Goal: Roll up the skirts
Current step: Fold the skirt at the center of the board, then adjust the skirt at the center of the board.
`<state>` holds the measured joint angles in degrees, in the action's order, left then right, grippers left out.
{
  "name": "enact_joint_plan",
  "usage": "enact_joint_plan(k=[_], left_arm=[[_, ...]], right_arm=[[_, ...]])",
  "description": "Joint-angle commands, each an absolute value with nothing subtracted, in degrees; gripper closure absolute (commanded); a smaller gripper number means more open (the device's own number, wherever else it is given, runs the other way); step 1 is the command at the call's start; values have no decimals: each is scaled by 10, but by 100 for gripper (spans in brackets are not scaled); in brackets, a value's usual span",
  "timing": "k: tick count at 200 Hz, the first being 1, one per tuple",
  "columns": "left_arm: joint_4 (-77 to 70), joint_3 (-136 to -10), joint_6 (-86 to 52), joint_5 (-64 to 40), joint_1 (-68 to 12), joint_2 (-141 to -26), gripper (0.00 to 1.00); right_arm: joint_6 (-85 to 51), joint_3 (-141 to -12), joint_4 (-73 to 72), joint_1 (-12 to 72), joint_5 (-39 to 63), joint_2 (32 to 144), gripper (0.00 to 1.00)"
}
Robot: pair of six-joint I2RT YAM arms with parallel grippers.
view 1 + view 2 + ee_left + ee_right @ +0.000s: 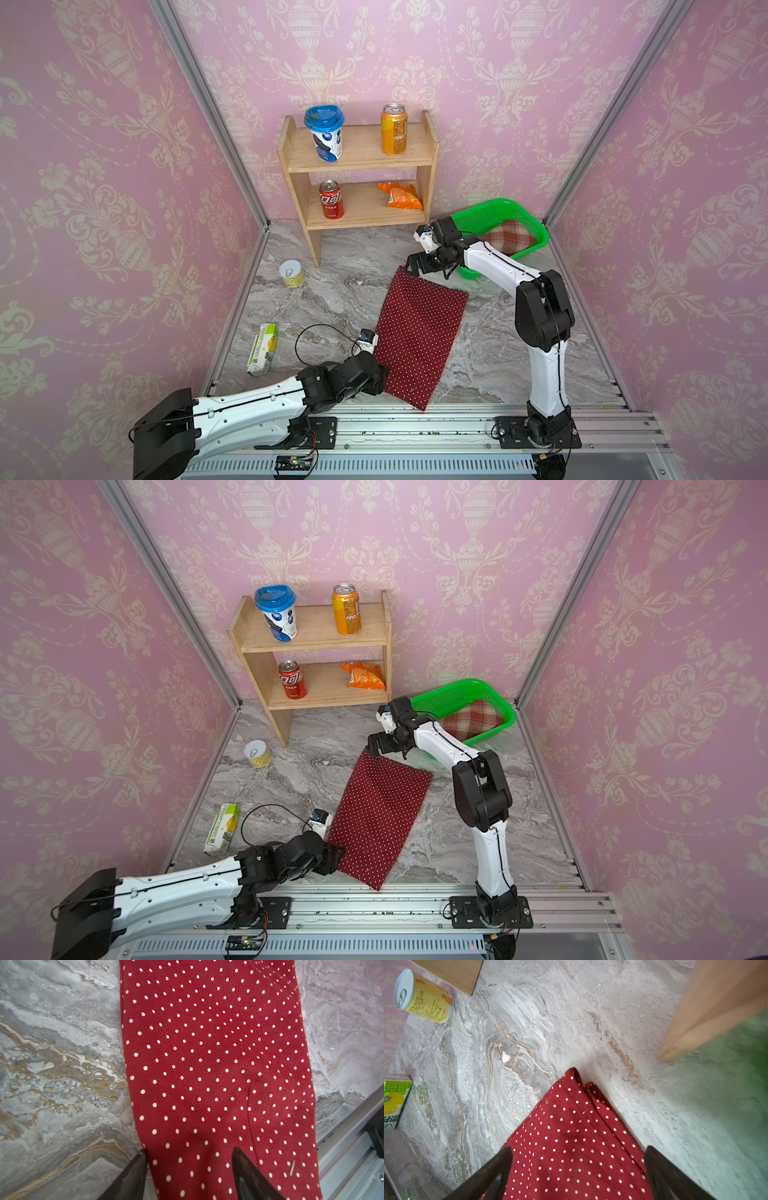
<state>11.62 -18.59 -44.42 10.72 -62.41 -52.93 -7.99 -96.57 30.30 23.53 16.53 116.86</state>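
Marble tabletop (pixel 332 291) lay open beside polka-dot skirt (pixel 419 332), long axis diagonal to front edge; my left gripper (pixel 189 1149), right gripper (pixel 577 1147) gaped empty

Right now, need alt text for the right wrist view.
A corner of the dotted red skirt lies flat on the marble table between the open jaws of the right gripper, not gripped. Beyond it on the table are a yellow can, a green carton and a blurred wooden shelf leg.
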Motion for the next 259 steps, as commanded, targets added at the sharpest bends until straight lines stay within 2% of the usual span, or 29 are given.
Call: enact_joint_plan(k=[1, 33, 50, 62, 75, 82, 147, 169, 177, 197, 219, 244, 250, 259], left_arm=[[128, -214, -416, 94, -622, -541, 33], [141, -242, -391, 81, -618, -558, 33], [155, -252, -385, 80, -618, -558, 33], [157, -252, -385, 81, -617, -555, 33], [155, -252, -384, 79, -617, -555, 33], [154, -254, -381, 77, -616, -559, 33], [186, -287, -352, 95, -609, -572, 31], [201, -292, -343, 102, -599, -562, 31], [208, -295, -338, 106, -594, -556, 30], [228, -302, -326, 118, -585, -536, 30], [246, -305, -317, 123, -574, -515, 29], [265, -308, -305, 129, -565, -498, 29], [269, -308, -303, 130, -563, -495, 29], [275, -310, -300, 133, -561, -489, 29]], right_arm=[[-99, -918, 319, 207, 160, 1082, 0], [-101, -830, 366, 165, 157, 1003, 1], [-117, -750, 350, 148, 164, 966, 6], [-134, -694, 321, 130, 176, 948, 15], [-148, -643, 289, 110, 200, 943, 32], [-154, -627, 274, 104, 213, 944, 35], [-189, -609, 219, 88, 238, 1019, 33], [-197, -620, 203, 88, 246, 1052, 37], [-199, -625, 199, 89, 247, 1062, 41], [-201, -643, 196, 95, 240, 1083, 62], [-200, -666, 201, 111, 230, 1101, 73], [-199, -709, 202, 140, 218, 1121, 96], [-198, -722, 203, 147, 215, 1127, 100], [-196, -746, 209, 160, 211, 1139, 100]])
